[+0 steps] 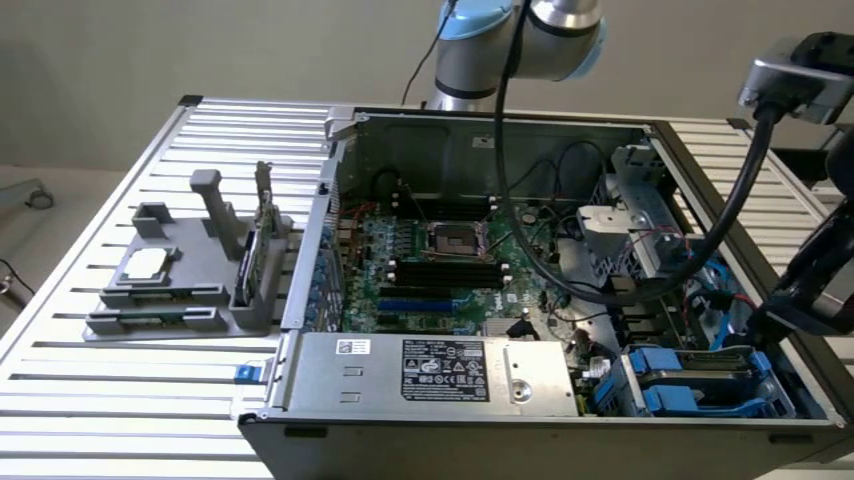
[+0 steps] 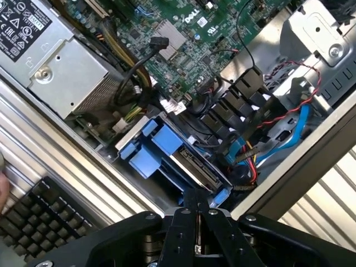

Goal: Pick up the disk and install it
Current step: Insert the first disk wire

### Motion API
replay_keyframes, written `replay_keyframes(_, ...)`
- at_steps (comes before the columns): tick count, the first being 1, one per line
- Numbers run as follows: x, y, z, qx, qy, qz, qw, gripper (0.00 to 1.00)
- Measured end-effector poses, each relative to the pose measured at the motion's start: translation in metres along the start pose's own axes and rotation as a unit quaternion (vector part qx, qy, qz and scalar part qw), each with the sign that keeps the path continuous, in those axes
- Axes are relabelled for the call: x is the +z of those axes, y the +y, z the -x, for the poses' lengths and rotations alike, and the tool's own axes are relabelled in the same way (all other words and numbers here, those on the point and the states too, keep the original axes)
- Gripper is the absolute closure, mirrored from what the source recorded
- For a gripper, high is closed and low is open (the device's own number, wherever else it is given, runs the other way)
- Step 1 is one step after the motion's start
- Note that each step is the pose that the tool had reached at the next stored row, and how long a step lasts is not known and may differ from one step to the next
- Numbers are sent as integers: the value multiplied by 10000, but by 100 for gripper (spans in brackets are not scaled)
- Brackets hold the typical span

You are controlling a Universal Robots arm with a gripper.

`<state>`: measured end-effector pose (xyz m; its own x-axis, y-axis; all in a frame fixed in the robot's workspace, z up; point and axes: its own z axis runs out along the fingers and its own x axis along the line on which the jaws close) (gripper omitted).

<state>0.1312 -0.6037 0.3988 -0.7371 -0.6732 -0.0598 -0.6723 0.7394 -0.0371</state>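
The fingers (image 2: 190, 201) are pressed together with nothing between them, their tips close over the end of the disk (image 2: 194, 166). The disk sits in its blue carrier in the drive bay just beside the power supply (image 2: 61, 72). The power supply's black label (image 2: 22, 25) carries certification marks and print too small to read, and beyond it the motherboard (image 2: 183, 39) is marked "DELL".

Open computer case (image 1: 427, 150) on slatted bench (image 1: 134, 410); grey fixture (image 1: 167, 290) at the exterior view's left; blue caddies (image 1: 667, 375) in case's right corner.
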Motion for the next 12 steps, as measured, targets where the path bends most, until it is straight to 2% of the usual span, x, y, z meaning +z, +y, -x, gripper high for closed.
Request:
replay_keyframes(3, 0, 0, 0, 270, 10, -16, 9996, 89)
replay_keyframes(6, 1, 0, 0, 544, 20, -32, 9985, 89)
replay_keyframes(9, 0, 0, 0, 812, 30, -49, 9967, 89)
replay_keyframes(12, 0, 0, 0, 1088, 40, -65, 9940, 89)
